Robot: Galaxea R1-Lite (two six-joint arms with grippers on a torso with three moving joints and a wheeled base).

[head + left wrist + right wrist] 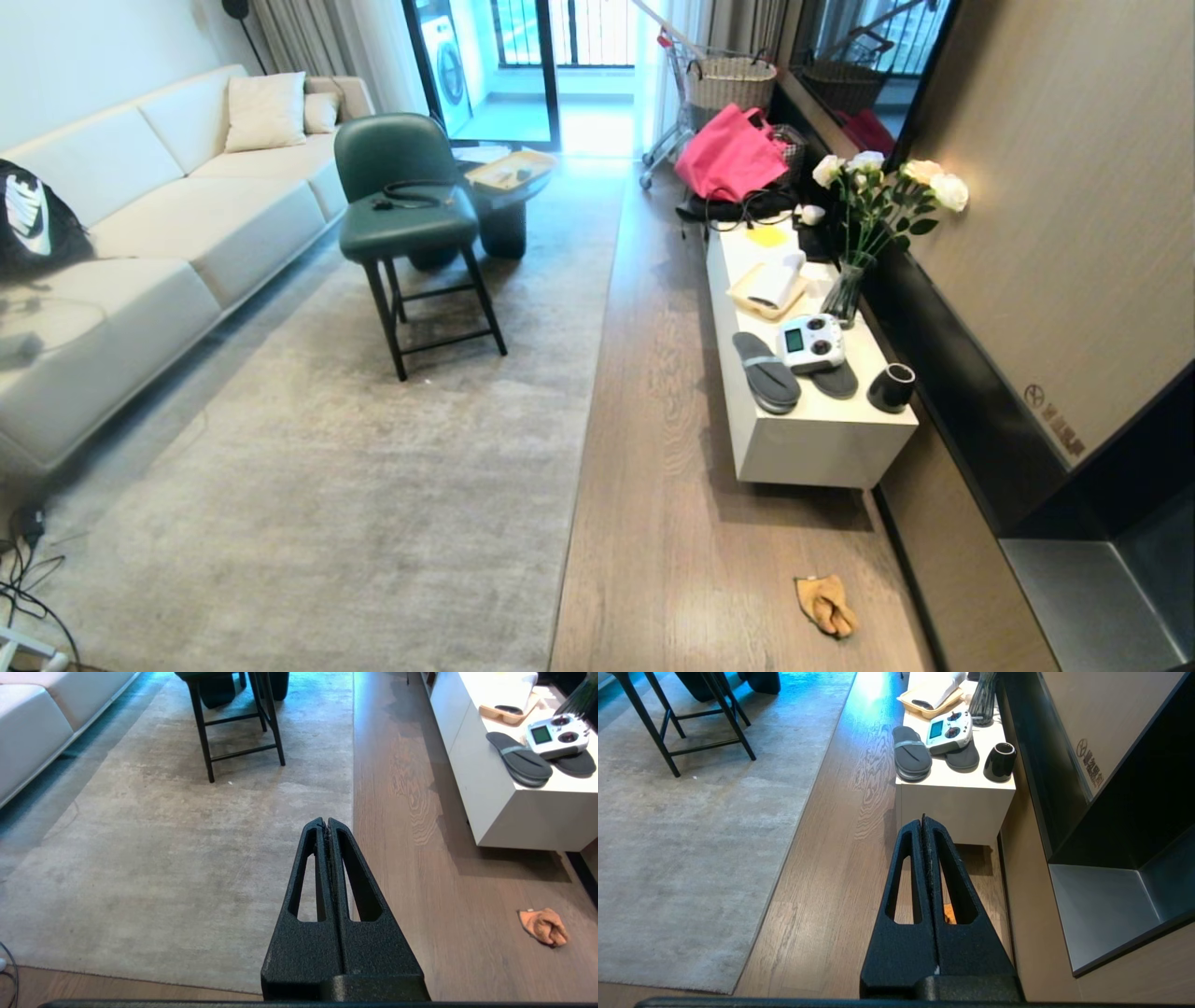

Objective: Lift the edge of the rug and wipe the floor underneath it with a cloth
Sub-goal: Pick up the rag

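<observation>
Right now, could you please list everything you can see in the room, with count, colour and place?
rug: one, pale grey, flat on floor
floor: light brown wood, right of rug
cloth: one, orange-yellow, on floor near cabinet
sofa: one, cream, left
chair: one, dark green, on rug
cabinet: one, white, right
slippers: two, grey, on cabinet
remote controller: one, white, on slippers
cup: one, black, cabinet end
flowers: white, in vase
bag: one, pink, far end
left gripper: black, fingers shut, above rug edge
right gripper: black, fingers shut, above floor

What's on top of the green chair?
A coiled black cable lies on the green chair seat. The floor beneath the seat is mostly hidden.
</observation>
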